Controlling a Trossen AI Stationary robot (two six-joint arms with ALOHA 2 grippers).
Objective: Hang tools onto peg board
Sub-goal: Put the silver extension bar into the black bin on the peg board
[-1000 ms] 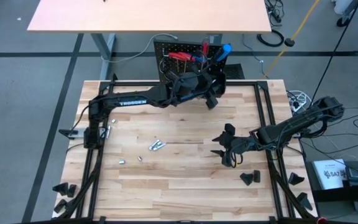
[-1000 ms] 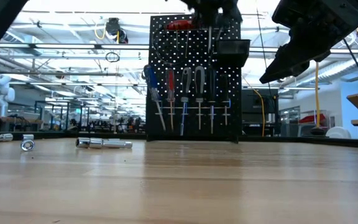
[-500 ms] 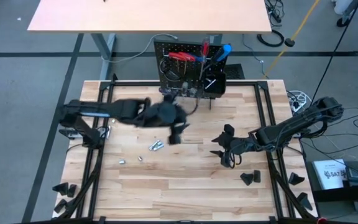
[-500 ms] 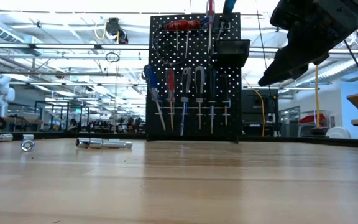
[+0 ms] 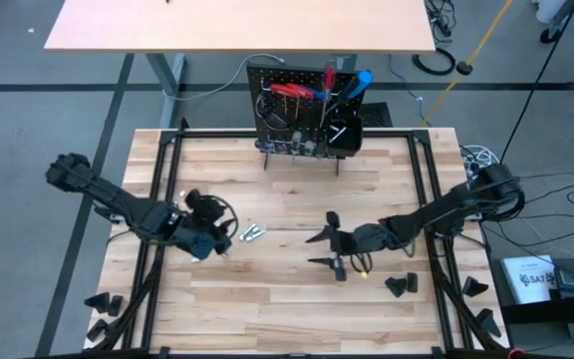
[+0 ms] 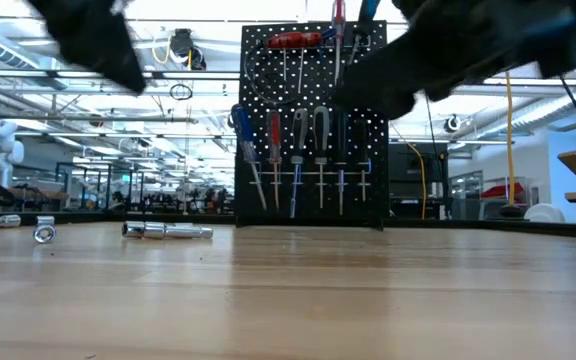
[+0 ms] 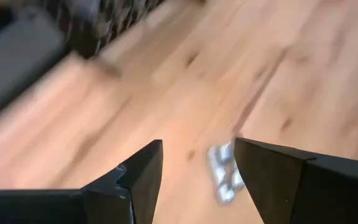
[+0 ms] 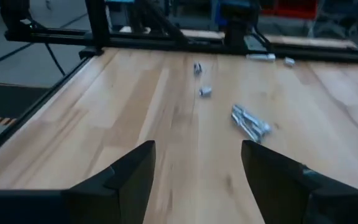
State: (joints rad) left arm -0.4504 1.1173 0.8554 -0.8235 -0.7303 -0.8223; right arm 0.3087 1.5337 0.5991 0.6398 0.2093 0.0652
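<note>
Now the left gripper [image 5: 210, 235] sits left of centre in the high view, well above the wood, its jaws parted with nothing between them; in the left wrist view its two dark fingers [image 7: 135, 180] frame bare planks, and a blurred pair of silver bits [image 7: 224, 177] lies just beyond the gap; from above those bits [image 5: 252, 234] lie just to the right of the gripper, touching each other, with two smaller silver pieces [image 5: 195, 258] nearby, lower in the frame; over at centre-right of the high view the right gripper [image 5: 324, 249] is spread wide and empty too, pointing toward the left of the frame; its wrist view shows both fingers [image 8: 120, 177] well apart over the table [image 8: 135, 124], the paired bits [image 8: 250, 122] ahead and small pieces [image 8: 205, 91] farther off; at top centre of the high view stands the peg board [image 5: 267, 100], upright at the table's far edge, well apart from both grippers; in the low view the peg board [image 6: 313, 130] carries a row of hanging screwdrivers [image 6: 273, 160], a red-handled tool [image 6: 290, 41] across its top and a black bin [image 6: 372, 77] at upper right; silver bits [image 6: 166, 230] rest on the table at left of that view; small black wedge blocks [image 5: 399, 285] sit at lower right of the high view.
</note>
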